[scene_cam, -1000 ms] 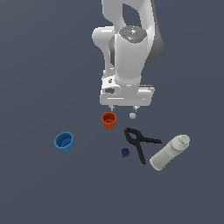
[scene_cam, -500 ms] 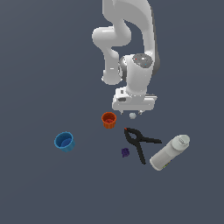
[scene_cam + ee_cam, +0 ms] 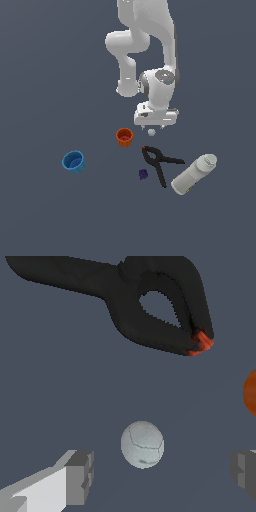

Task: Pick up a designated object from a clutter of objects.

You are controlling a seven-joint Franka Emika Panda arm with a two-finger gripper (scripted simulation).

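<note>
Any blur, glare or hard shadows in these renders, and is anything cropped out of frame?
Exterior view: flat, even light, no cast shadows or glare; the ball is tiny but distinct. Wrist view: sharp but blocky-edged; the ball is shaded softly; the orange cup and the clamp are cropped by the frame.

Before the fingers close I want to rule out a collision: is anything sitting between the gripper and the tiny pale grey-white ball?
Nothing visible does. In the wrist view the tiny pale grey-white smooth ball lies on bare floor between the open gripper's fingers. The black clamp with its red tip and the small orange cup lie clear of that gap.
</note>
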